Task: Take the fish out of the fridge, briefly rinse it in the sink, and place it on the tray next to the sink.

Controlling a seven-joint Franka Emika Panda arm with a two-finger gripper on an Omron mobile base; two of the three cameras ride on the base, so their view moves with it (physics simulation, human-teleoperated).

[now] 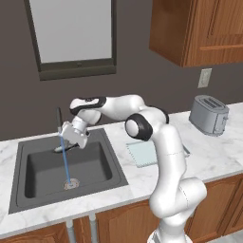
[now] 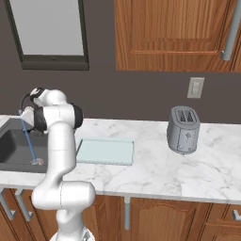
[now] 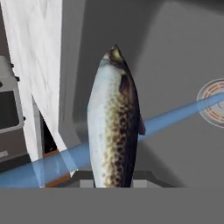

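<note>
We see the sink (image 1: 28,187) set in the marble counter's (image 2: 155,174) left end, the tray (image 2: 104,151) just beside its right rim. Our gripper (image 1: 71,137) hangs over the basin's back edge, fingers clamped on the fish (image 3: 113,127), which crosses the blue water stream (image 1: 65,163).

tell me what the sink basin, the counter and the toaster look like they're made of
Sink: dark grey, matte, perhaps composite or coated metal; no shine shows.
Counter: white with grey veining, looks like polished marble.
Toaster: silver-grey with soft highlights, likely brushed metal.
</note>
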